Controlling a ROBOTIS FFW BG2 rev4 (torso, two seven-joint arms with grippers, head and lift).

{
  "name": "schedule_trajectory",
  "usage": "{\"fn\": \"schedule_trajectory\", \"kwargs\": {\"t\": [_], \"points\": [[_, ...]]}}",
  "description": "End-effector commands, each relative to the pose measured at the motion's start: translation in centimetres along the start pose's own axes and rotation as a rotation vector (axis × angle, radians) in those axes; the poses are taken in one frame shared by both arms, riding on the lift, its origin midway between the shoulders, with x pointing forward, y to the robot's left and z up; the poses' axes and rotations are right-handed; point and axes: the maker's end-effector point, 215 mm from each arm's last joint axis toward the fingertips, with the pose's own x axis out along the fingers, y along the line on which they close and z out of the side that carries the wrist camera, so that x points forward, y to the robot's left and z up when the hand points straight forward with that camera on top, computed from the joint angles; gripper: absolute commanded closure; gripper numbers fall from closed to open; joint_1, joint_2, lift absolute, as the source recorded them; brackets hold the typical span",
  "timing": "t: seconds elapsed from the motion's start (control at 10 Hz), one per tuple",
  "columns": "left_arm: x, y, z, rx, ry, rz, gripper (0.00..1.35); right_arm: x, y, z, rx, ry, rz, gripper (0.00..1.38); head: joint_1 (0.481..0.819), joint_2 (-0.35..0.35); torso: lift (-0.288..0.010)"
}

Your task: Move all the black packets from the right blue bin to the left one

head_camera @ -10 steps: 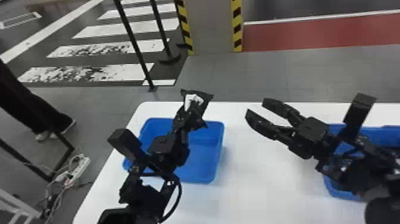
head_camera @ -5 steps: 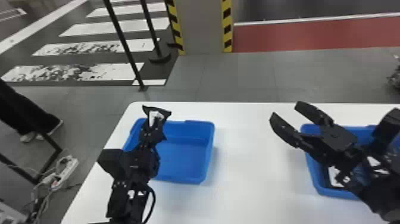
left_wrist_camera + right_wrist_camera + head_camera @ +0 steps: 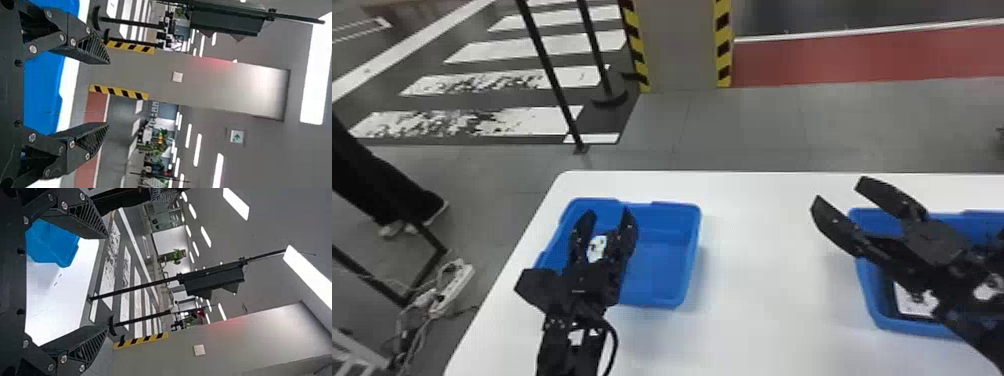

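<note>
In the head view we see two open blue plastic bins on a white, smooth-topped surface (image 3: 757, 280). The left bin (image 3: 664, 272) sits left of centre in the frame, and the right bin (image 3: 868, 295) sits at the right edge, well apart from it.

Our left pincer (image 3: 608, 217), with its two flat black fingers, is over the left side of the left bin, pointing towards the top of the frame. Its fingers stand apart, and a small white patch (image 3: 596, 247) shows between them; we cannot tell what it belongs to. In the left wrist view we find the same pincer (image 3: 108, 93) wide open, with nothing in its grip.

Our right pincer (image 3: 841, 191), also black and two-fingered, reaches across the right bin at the right of the frame, its tips towards the upper left. In the right wrist view we see that pincer (image 3: 106, 282) wide open too, its grip empty.

In the right bin, partly hidden by the right arm, we can see a flat black packet with a white face (image 3: 912, 302), near the bin's lower left corner. The arm covers too much for us to tell how many packets lie there. Beyond the surface, a grey pillar (image 3: 679, 45) with yellow-and-black striped edges stands at upper centre.
</note>
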Motion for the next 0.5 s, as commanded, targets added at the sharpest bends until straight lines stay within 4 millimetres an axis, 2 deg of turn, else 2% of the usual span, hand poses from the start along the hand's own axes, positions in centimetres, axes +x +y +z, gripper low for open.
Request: {"fn": "schedule_trajectory", "kwargs": {"t": [0.0, 0.2, 0.3, 0.4], "points": [[-0.5, -1.4, 1.7, -0.078, -0.070, -0.002, 0.18, -3.6, -3.3, -0.3, -0.039, 0.070, -0.136, 0.22, 0.695, 0.194, -0.110], [-0.5, -2.9, 2.2, -0.088, -0.034, -0.038, 0.26, -8.9, -4.8, -1.6, -0.014, 0.189, -0.345, 0.22, 0.695, 0.120, -0.110], [-0.7, -3.9, 1.9, -0.096, -0.019, -0.055, 0.26, -10.6, -5.3, -3.6, 0.019, 0.266, -0.384, 0.22, 0.695, 0.082, -0.110], [-0.8, -4.4, 1.6, -0.099, -0.010, -0.064, 0.25, -11.8, -4.8, -5.0, 0.040, 0.328, -0.411, 0.22, 0.695, 0.058, -0.110]]}}
